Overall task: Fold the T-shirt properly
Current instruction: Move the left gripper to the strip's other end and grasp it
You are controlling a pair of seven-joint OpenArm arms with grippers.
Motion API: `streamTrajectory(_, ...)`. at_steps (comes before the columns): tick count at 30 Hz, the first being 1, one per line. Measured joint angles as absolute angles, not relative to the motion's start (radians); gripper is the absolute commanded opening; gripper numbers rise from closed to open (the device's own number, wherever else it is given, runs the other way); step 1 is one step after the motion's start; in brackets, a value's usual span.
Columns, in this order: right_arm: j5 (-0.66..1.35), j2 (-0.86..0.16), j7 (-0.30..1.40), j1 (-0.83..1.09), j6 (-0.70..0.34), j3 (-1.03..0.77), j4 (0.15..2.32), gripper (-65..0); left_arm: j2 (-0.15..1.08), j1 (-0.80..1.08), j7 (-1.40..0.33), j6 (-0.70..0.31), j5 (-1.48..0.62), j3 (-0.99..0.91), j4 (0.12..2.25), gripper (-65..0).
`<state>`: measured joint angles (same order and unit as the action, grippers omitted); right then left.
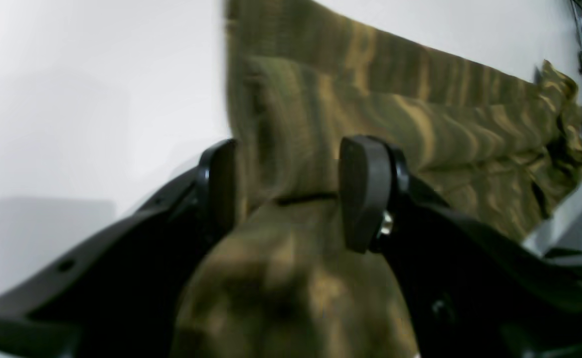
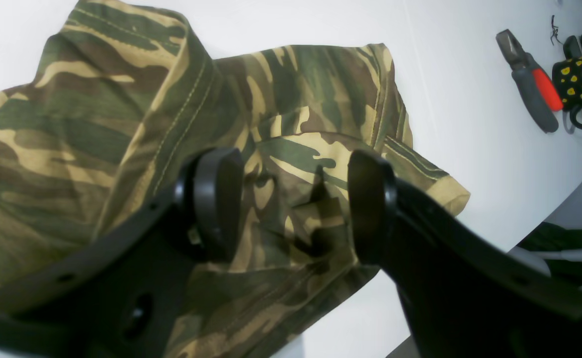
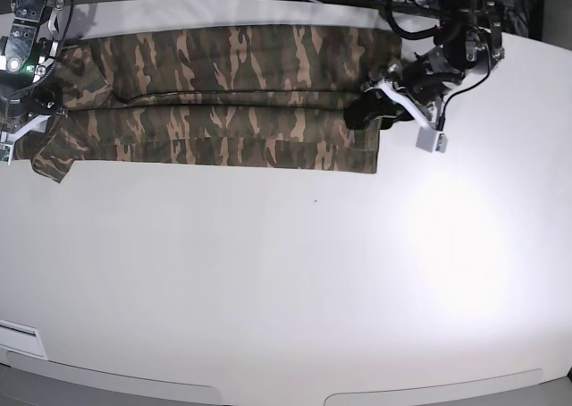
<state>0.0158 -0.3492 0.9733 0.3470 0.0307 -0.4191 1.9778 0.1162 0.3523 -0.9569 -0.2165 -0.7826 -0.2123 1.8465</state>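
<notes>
Your T-shirt (image 3: 223,97) lies along the far part of the white table (image 3: 295,281), folded lengthwise into a long band that runs from the far left almost to the right arm of the scene. A sleeve end (image 3: 49,160) sticks out toward you at the band's left end.

Your left gripper (image 1: 291,199) sits at the band's right end, well above the hem. In its wrist view a raised fold of camouflage cloth fills the space between the two black pads (image 1: 365,194), which stand apart; the picture is blurred there, so you cannot tell whether the gripper is clenched on the cloth or released.

Your right gripper (image 2: 293,204) hangs over the bunched sleeve area at the left end. Its pads (image 2: 216,199) are spread wide with cloth visible below them, so it is released and grasping nothing.

Beyond the sleeve in the right wrist view, pliers with red and grey handles (image 2: 532,82) and a dark item with yellow dots (image 2: 581,77) lie on the table, well apart from the shirt.
</notes>
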Motion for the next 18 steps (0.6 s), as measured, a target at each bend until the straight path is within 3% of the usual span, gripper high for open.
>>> streamTrajectory(6,0.016,-0.349,0.973,0.347,0.031,-0.419,1.978,-29.0,0.047,0.352,-0.952,-0.226,-0.761,-0.143,1.845,-32.2)
streamTrajectory(7,0.016,-0.349,0.974,0.347,0.031,-0.419,1.978,-29.0,0.047,0.349,-0.957,-0.226,-0.762,-0.143,1.844,-34.7)
streamTrajectory(8,0.015,-0.349,0.974,0.347,0.031,-0.419,1.978,-29.0,0.048,0.346,-0.961,-0.226,-0.757,-0.144,1.843,-40.3)
streamTrajectory(11,0.016,-0.349,0.973,0.347,0.030,-0.419,1.978,-29.0,0.048,0.338,-0.969,-0.223,-0.699,-0.158,1.838,-65.0)
streamTrajectory(18,0.041,-0.350,0.974,0.344,0.011,-0.419,1.978,-29.0,0.076,0.312,-0.992,-0.225,-0.714,-0.253,1.837,-65.0)
